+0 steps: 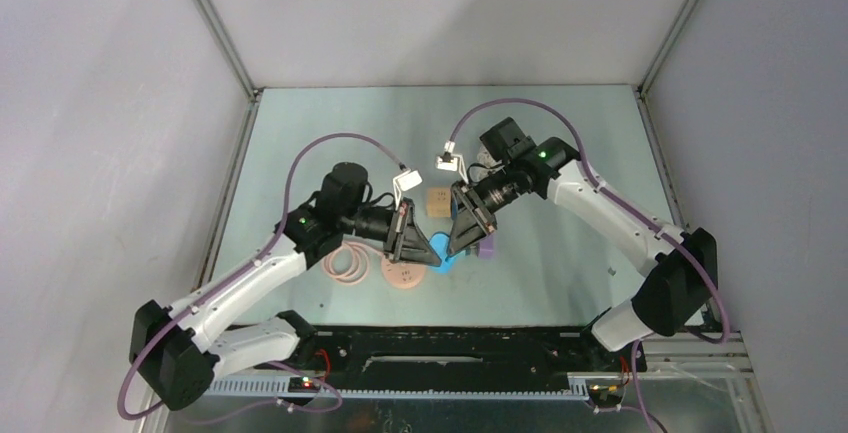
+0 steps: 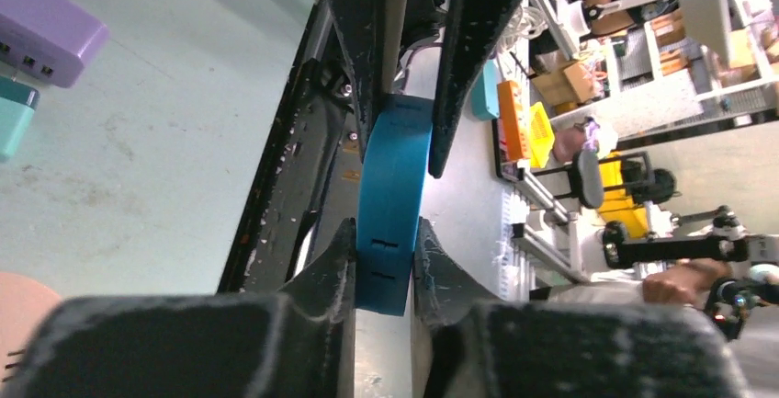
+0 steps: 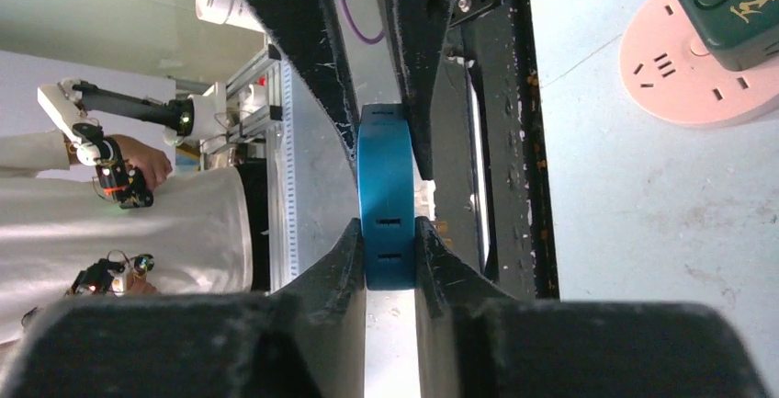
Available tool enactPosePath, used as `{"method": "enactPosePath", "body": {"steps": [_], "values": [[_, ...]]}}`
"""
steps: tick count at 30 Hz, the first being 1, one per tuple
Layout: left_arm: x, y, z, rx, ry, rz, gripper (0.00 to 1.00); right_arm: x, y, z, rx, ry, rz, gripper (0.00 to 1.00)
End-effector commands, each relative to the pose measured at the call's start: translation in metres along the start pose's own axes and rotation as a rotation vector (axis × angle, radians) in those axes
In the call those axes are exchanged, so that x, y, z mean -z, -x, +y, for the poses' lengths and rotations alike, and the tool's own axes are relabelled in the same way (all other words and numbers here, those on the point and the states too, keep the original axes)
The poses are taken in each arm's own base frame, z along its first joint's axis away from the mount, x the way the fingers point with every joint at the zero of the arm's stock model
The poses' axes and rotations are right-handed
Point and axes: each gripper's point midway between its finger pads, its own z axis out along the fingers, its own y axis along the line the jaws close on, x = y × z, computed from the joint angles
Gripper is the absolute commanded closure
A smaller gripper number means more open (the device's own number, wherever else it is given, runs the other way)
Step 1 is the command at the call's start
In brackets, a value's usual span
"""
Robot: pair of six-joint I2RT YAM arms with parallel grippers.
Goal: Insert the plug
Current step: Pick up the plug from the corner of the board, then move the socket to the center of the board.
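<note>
**Both claws clenched on the blue plug, held above the bench**

The left claw (image 1: 413,246) and the right claw (image 1: 463,236) meet tip to tip over the middle of the bench (image 1: 560,153). The blue plug (image 1: 444,256) hangs between them, clear of the surface. In the left wrist view, the left claw's two fingers (image 2: 342,260) press against opposite flat faces of the plug at its near end. The right claw's fingers pinch the far end in the same way. The right wrist view shows the mirror of this: the right claw is clamped on the near end and the left claw on the far one.

A round pink socket (image 3: 684,85) lies on the bench to the left of the right claw, with a dark green adapter (image 3: 735,3) sitting on it. A purple block (image 2: 46,35) lies to the right of the left claw, and a teal piece (image 2: 14,113) is just beside it.
</note>
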Motion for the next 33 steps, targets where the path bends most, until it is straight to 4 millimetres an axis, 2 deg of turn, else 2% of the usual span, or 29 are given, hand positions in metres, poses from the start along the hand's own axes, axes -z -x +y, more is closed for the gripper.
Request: {"method": "enactPosePath", "body": {"steps": [1,2,5,7,11,13,17,21,26,29,33], "values": [[-0.004,0.001,0.005,-0.035,0.007,-0.003,0.96,0.002,0.01,0.005,0.059,-0.025,-0.004,0.76],[-0.002,-0.002,0.011,-0.036,0.039,0.002,0.99,0.003,0.011,0.001,0.067,-0.05,-0.015,0.64],[0.011,-0.009,0.035,-0.022,0.169,-0.019,1.0,0.011,0.022,-0.015,0.107,-0.144,-0.085,0.34],[0.027,-0.011,0.058,0.013,0.304,-0.065,1.0,0.015,0.03,-0.03,0.128,-0.2,-0.126,0.23],[0.075,-0.016,0.102,0.108,0.628,-0.182,1.0,0.007,0.046,-0.066,0.143,-0.285,-0.146,0.19],[0.098,-0.019,0.116,0.169,0.766,-0.257,1.0,-0.003,0.056,-0.086,0.134,-0.318,-0.158,0.17],[0.123,-0.035,0.13,0.31,0.901,-0.37,1.0,-0.022,0.071,-0.12,0.034,-0.318,-0.157,0.17],[0.121,-0.071,0.147,0.469,0.943,-0.343,1.0,-0.036,0.073,-0.147,-0.075,-0.343,-0.098,0.16],[0.099,-0.117,0.153,0.606,0.872,-0.208,1.0,-0.02,0.078,-0.164,-0.153,-0.423,-0.124,0.15],[0.092,-0.117,0.156,0.63,0.842,-0.225,1.0,-0.002,0.077,-0.175,-0.171,-0.495,-0.142,0.15],[0.103,-0.106,0.163,0.595,0.928,-0.207,1.0,0.029,0.069,-0.185,-0.208,-0.628,-0.138,0.16]]}}
